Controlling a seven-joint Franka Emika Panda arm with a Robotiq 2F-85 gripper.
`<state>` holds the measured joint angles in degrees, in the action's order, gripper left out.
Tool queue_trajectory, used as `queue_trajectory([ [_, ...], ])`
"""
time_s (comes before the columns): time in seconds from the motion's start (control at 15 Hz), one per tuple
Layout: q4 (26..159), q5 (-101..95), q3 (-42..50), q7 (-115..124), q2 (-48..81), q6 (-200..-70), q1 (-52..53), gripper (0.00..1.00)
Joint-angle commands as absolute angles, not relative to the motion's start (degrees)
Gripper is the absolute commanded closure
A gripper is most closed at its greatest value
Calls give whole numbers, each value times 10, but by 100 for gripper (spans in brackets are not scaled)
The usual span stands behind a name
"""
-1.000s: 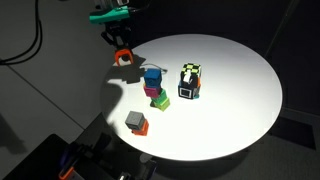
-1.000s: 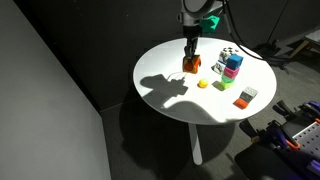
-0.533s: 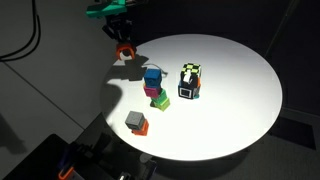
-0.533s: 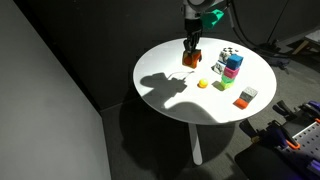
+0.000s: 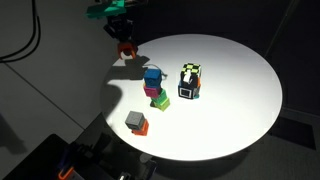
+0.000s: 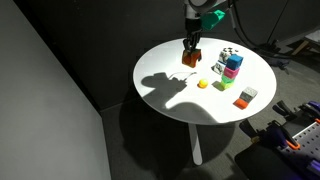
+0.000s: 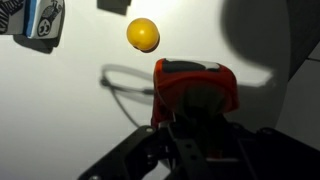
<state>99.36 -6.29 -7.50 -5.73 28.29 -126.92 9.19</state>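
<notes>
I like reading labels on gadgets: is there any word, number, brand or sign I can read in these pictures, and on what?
No readable text anywhere.
The patterned cube bears black, white and green marks, too small and blurred to read as letters.
The orange block in the gripper and the yellow ball show no writing.

No text you can read in any view; patterned box [image 7: 35, 18] at the wrist view's corner, black-and-white markings, too blurred; same box [image 5: 189, 80] in an exterior view, print too small
</notes>
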Motion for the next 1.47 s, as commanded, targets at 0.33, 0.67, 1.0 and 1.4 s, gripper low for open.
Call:
queue_trajectory([
  [0.33, 996, -67, -71, -56, 278, -1271, 96, 92],
  [0.67, 1006, -64, -68, -59, 253, -1280, 88, 92],
  [1.0, 1014, -61, -60, -61, 226, -1288, 77, 92],
  [1.4, 1018, -37, -58, -86, 205, -1250, 47, 91],
])
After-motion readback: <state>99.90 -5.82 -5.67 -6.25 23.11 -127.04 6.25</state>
